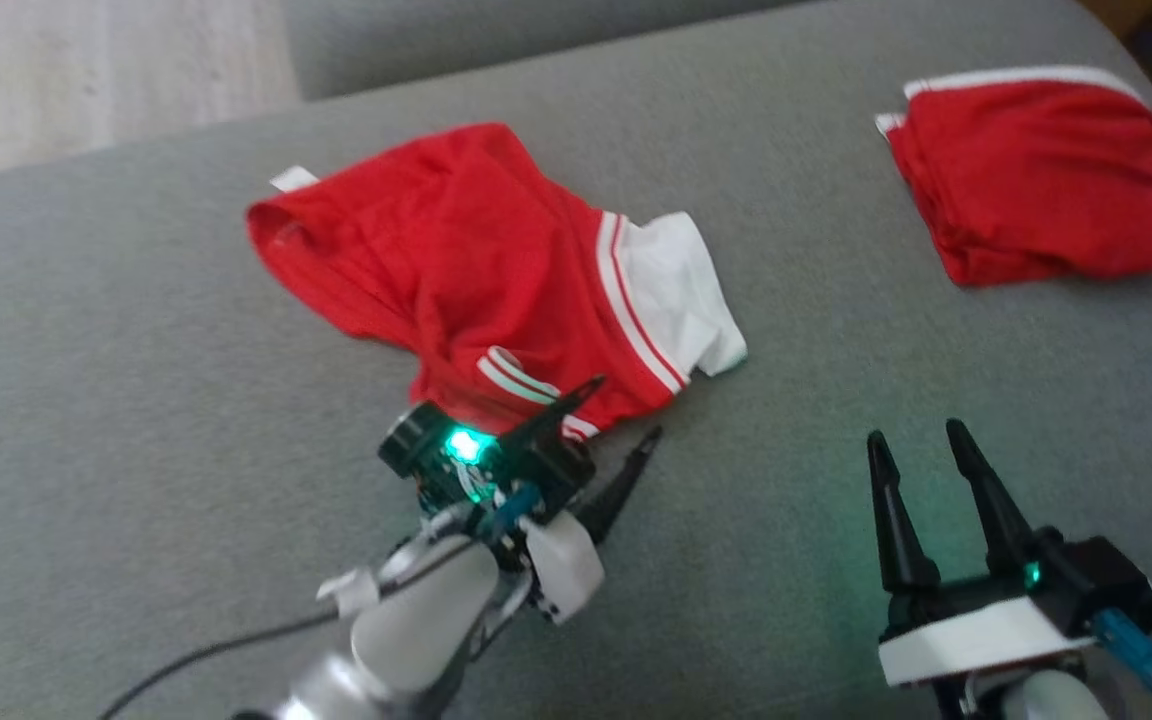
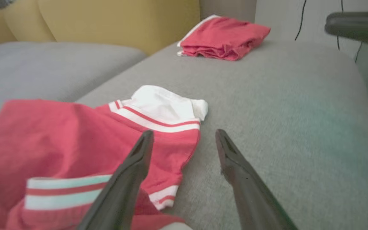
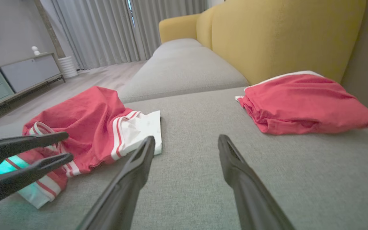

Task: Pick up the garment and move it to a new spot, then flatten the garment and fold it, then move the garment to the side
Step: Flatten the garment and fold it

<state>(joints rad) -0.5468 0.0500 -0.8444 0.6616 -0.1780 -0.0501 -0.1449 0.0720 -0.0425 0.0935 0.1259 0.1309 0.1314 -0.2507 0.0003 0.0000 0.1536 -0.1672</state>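
- The left gripper [image 1: 628,407], jaws spread wide and holding nothing, hovers at the near edge of the crumpled red garment [image 1: 476,260]. One finger crosses the striped cuff [image 2: 65,191], the other stands over bare cushion. Whether either tip touches cloth cannot be told.
- The right gripper [image 1: 916,432], also wide and empty, sits well to the right over the grey sofa cushion [image 1: 136,400], clear of any fabric.
- The garment lies just ahead and to the left of the left gripper. In the head view its long axis runs from the far left down to its white panel [image 1: 681,290] on the right. That panel is the end nearest the right gripper.
- A second red garment [image 1: 1036,170], already folded, rests near the cushion's far right corner, well apart from both grippers.
- The left arm is plainly the nearer, so the pick-up looks to be its job. The step in hand appears to be the first grasp, at the near hem. The bunched cloth may lift unevenly from a single pinch.
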